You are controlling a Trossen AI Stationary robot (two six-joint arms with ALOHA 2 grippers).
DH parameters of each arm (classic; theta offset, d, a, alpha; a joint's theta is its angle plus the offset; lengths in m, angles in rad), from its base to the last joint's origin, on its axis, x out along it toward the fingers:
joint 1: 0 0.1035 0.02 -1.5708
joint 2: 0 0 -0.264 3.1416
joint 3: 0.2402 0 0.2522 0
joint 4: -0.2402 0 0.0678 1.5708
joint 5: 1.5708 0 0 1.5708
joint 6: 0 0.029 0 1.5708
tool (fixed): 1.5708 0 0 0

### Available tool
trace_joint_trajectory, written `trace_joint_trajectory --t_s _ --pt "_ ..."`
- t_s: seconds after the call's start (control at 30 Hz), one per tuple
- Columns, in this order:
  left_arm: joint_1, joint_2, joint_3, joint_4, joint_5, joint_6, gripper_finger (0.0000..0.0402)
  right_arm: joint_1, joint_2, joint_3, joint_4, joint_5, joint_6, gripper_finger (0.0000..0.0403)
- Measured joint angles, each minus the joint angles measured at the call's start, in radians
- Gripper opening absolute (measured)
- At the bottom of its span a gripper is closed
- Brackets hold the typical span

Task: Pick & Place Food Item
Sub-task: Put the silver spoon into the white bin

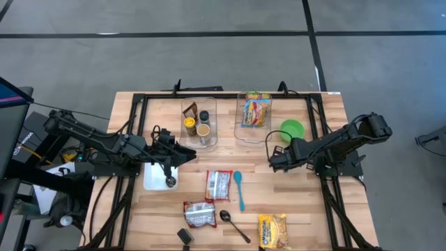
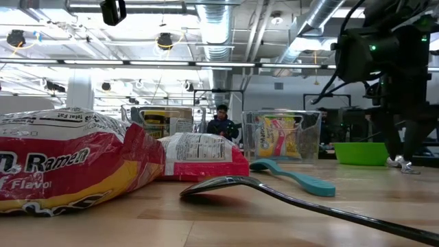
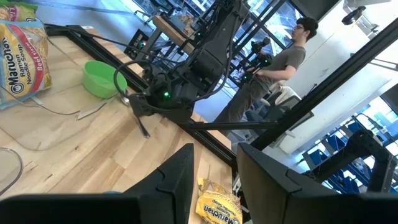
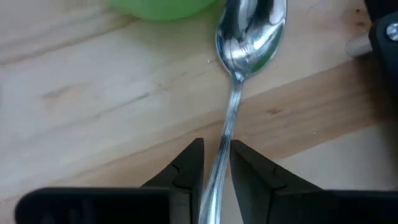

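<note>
The right tool (image 4: 216,171) is down at the table (image 1: 306,202), just beside the green bowl (image 1: 293,129). Its fingers (image 4: 189,168) sit narrowly apart on either side of a metal spoon (image 4: 249,31). The handle runs between them, and a sliver of wood shows on one side. The spoon looks to be resting on the boards with its bowl end by the green bowl's rim, so I'd judge the grip loose rather than clamped, as if the spoon is about to be picked up.

The left tool (image 3: 214,186) hangs over the white tray (image 1: 152,183) on the other side. Its fingers are apart with nothing between them, and it seems to be waiting.

The food itself is untouched by either arm. Two ramen packets stand in a clear bin (image 1: 240,132) at the back, probably where the packets are meant to go. Well apart from them, near the front edge, lie a red-and-white packet (image 1: 219,185), a second one (image 1: 200,215) and a yellow one (image 1: 272,230). A teal spoon (image 1: 239,189) and a dark spoon (image 1: 233,224) lie among them.
</note>
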Motion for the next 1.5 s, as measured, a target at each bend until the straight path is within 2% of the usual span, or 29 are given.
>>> trace_joint_trajectory --t_s 0.13,0.6,0.87,1.03,1.4,1.5 --pt "0.000 0.000 0.000 0.000 0.000 0.000 0.0117 0.000 0.000 -0.032 0.036 0.004 0.069 0.0072" --pt "0.000 0.000 0.000 0.000 0.000 0.000 0.0117 0.000 0.001 -0.051 0.058 -0.002 0.082 0.0072" --pt "0.000 0.000 0.000 0.000 0.000 0.000 0.0117 0.001 0.068 -0.045 0.085 -0.004 0.097 0.0071" --pt "0.000 0.000 0.000 0.000 0.000 0.000 0.0117 0.000 0.062 -0.026 0.061 -0.016 0.097 0.0070" --pt "0.000 0.000 0.000 0.005 0.000 0.000 0.0117 -0.001 0.054 -0.020 0.065 -0.039 0.123 0.0015" --pt "0.000 0.000 0.000 0.005 0.000 0.000 0.0117 -0.001 0.054 -0.020 0.065 -0.040 0.123 0.0011"
